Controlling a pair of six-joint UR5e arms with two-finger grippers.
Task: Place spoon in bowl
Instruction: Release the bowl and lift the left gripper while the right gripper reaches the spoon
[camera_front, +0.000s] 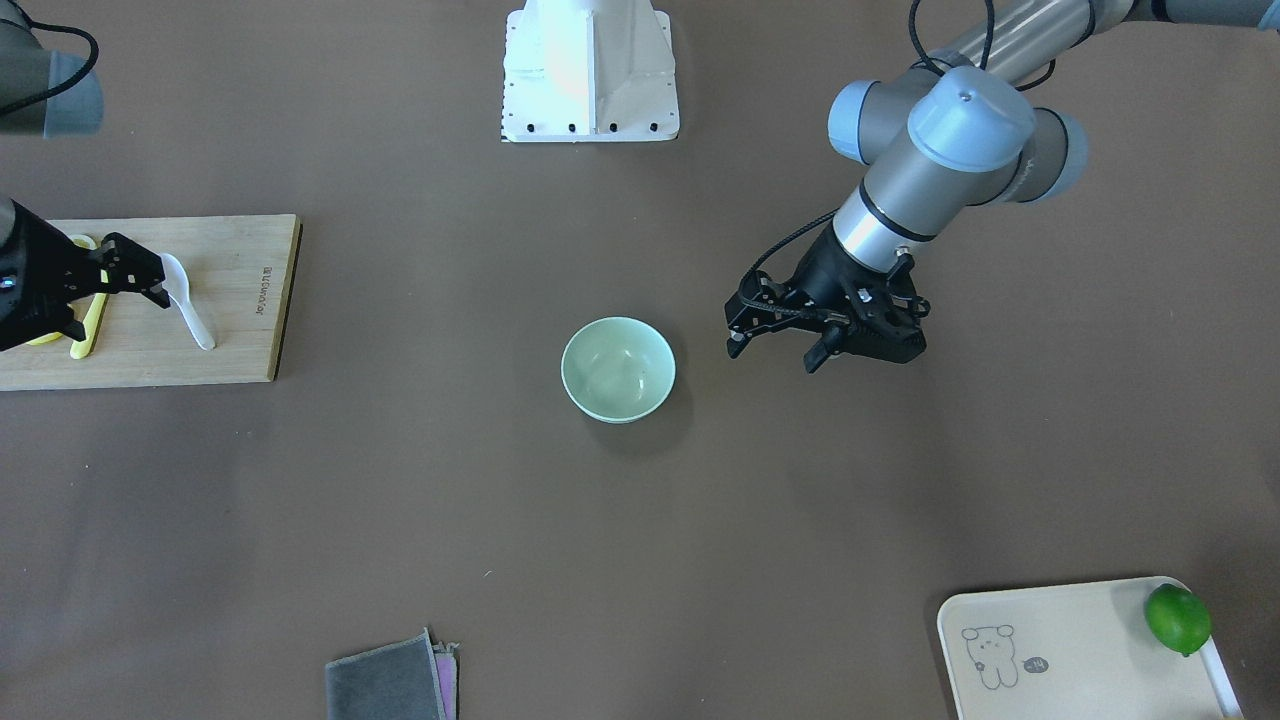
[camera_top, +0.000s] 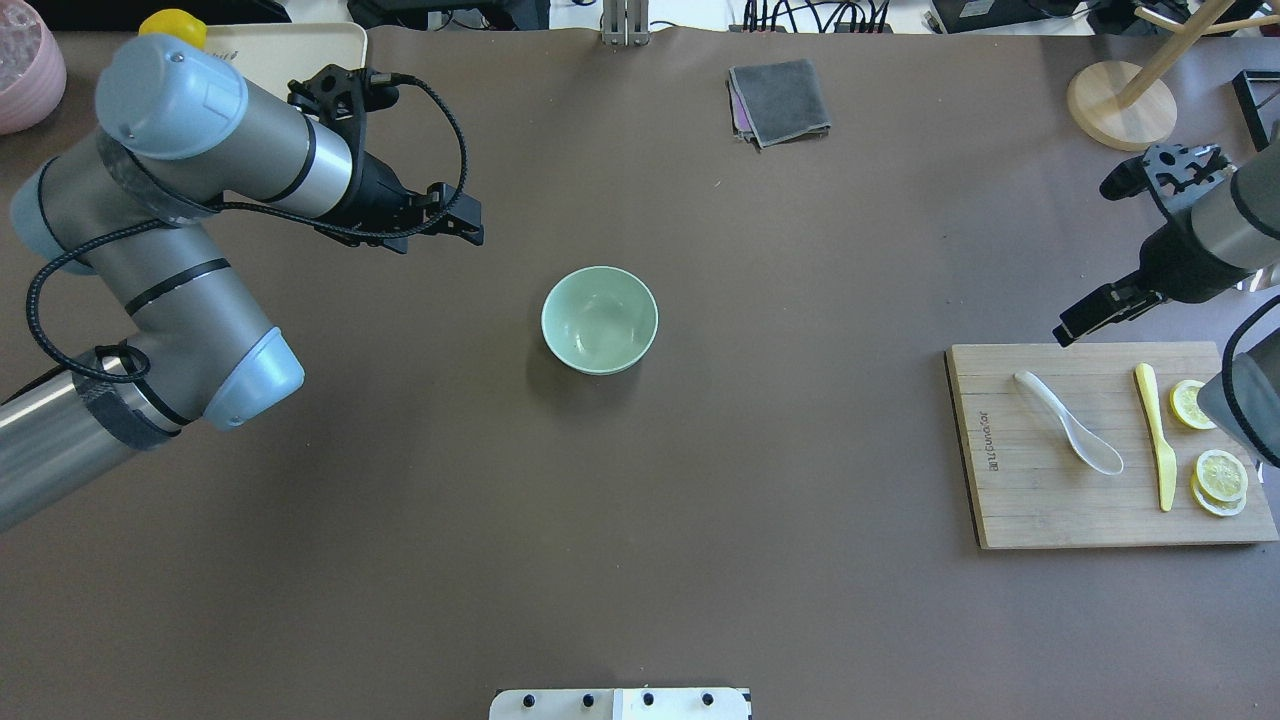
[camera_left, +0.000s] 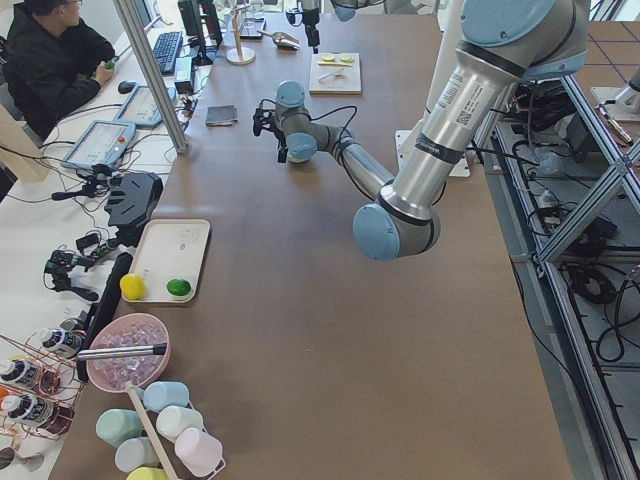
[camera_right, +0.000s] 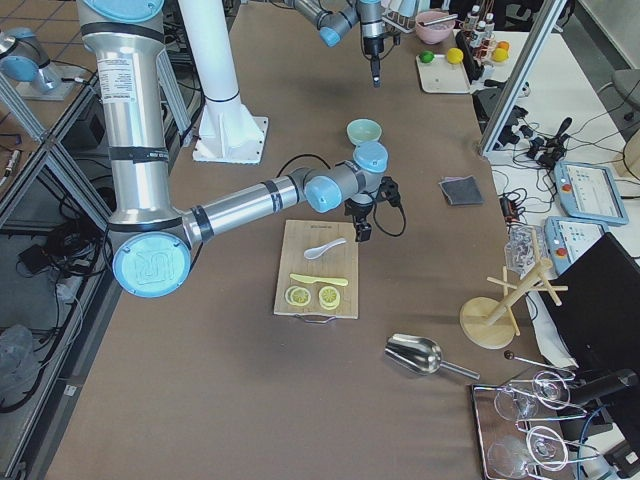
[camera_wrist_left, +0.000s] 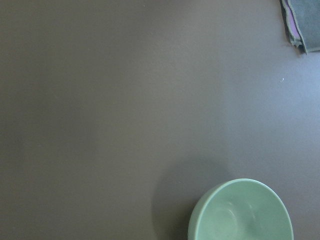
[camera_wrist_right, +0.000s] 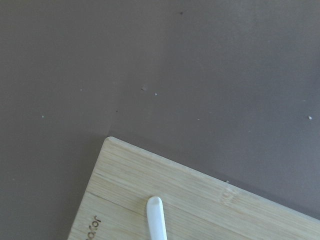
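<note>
Presently | step judged: reach for spoon, not yet gripped | right gripper fingers held apart, spoon just beside them on cutting board | bowl well apart from them | next: fingers to be lowered astride the handle, then closed.

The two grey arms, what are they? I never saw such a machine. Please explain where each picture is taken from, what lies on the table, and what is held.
They are robot arms, each ending in a two-finger gripper. Four pictures come from fixed cameras: facing the robot, above behind it, and at each table end. Two come from wrist cameras. On the table stand an empty green bowl and a wooden board carrying a white spoon, a yellow knife and lemon slices. A tray with a lime and a folded cloth lie aside. The left gripper and the right gripper are open and hold nothing.
</note>
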